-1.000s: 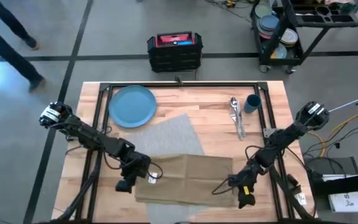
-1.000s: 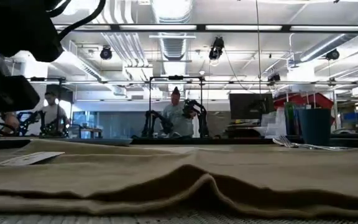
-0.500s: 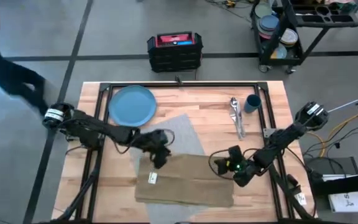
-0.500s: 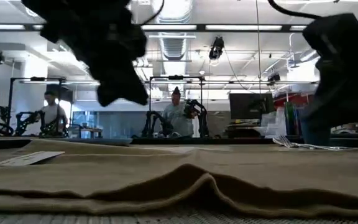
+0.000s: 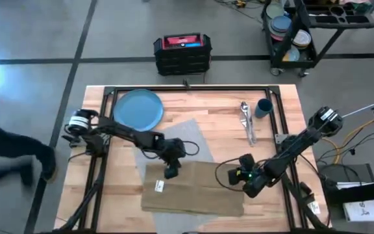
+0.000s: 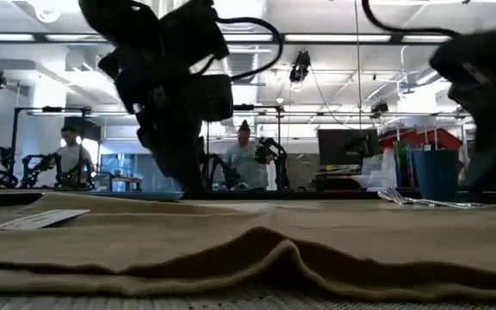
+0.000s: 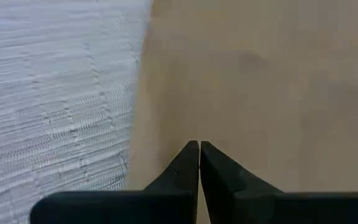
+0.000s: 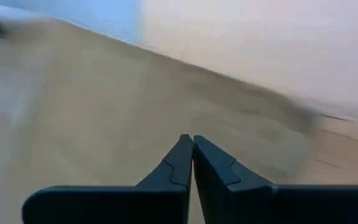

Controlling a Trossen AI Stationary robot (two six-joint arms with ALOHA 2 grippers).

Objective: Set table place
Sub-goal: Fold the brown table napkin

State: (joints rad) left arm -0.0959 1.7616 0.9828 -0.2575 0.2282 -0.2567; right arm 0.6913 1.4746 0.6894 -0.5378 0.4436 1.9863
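Observation:
The tan folded napkin point(image 5: 197, 192) lies flat near the table's front edge, its left and middle part on the grey placemat point(image 5: 182, 138). My left gripper point(image 5: 171, 171) is shut, pointing down at the napkin's far left corner point(image 7: 166, 93), beside the placemat point(image 7: 55, 93). My right gripper point(image 5: 242, 177) is shut at the napkin's far right corner point(image 8: 104, 106). The blue plate point(image 5: 138, 109) rests on the wood at the far left. The silver cutlery point(image 5: 247, 123) and the dark-blue cup point(image 5: 263, 107) stand at the far right. My left gripper has its shut fingertips point(image 7: 191, 155) right over the napkin near its left edge, coming from above. No cloth shows between them, and I cannot tell whether they touch it. My right gripper has its shut fingertips point(image 8: 185, 152) over the napkin near its far right edge, and I cannot tell whether they touch.
A white label point(image 5: 159, 186) lies on the napkin's left part. A black frame point(image 5: 193, 91) runs around the table's far part. On the floor beyond stand a black and red box point(image 5: 182, 52) and a black cart point(image 5: 304, 26). A person point(image 5: 12, 153) moves past the table's left side.
Both grippers have gone from the napkin's near corners toward the table's far edge and now stand at its far corners. The left one has also gone toward the right edge. The napkin lies where it was. A person has walked along the table's left side.

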